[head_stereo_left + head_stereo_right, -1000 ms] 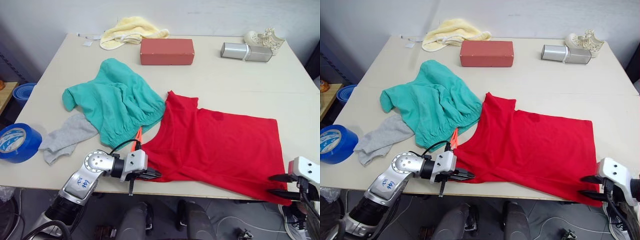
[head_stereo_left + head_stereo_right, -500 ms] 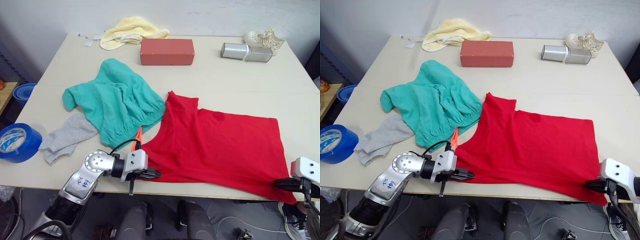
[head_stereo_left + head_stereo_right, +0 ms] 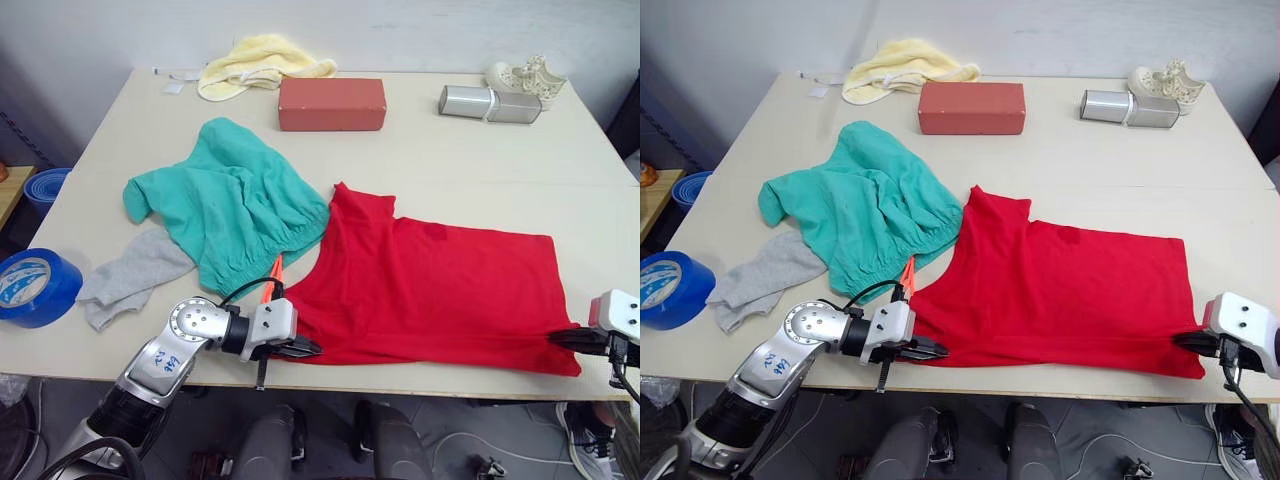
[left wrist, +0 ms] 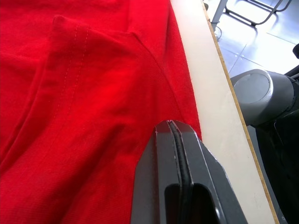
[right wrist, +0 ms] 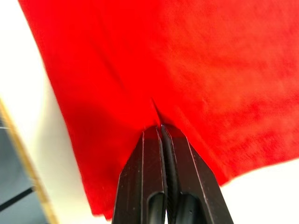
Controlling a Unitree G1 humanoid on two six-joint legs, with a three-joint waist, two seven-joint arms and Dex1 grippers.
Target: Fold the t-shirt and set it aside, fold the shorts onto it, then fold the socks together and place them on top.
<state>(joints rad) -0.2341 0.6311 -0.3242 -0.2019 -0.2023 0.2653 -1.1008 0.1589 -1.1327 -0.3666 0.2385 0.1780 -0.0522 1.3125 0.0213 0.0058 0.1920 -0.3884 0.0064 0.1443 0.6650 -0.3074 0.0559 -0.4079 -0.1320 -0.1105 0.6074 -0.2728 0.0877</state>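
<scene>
The red t-shirt (image 3: 430,290) lies spread flat over the near right part of the table. My left gripper (image 3: 308,348) is shut on its near left hem, and the left wrist view shows the closed fingers (image 4: 187,154) pinching red cloth by the table edge. At the near right corner of the t-shirt, my right gripper (image 3: 556,338) is shut on the fabric (image 5: 187,70). The teal shorts (image 3: 235,205) lie crumpled to the left, their orange drawstring (image 3: 273,272) reaching the t-shirt. Left of the shorts lie the grey socks (image 3: 130,275).
A blue tape roll (image 3: 35,285) sits at the table's left edge. Along the far side are a pale yellow cloth (image 3: 262,60), a red block (image 3: 332,103), a silver box (image 3: 490,103) and a white ornament (image 3: 528,75). The table's near edge (image 3: 420,378) runs just under both grippers.
My right gripper went from open to shut on the t-shirt's near right corner and drew it back in from over the table edge. The left gripper kept its hold.
</scene>
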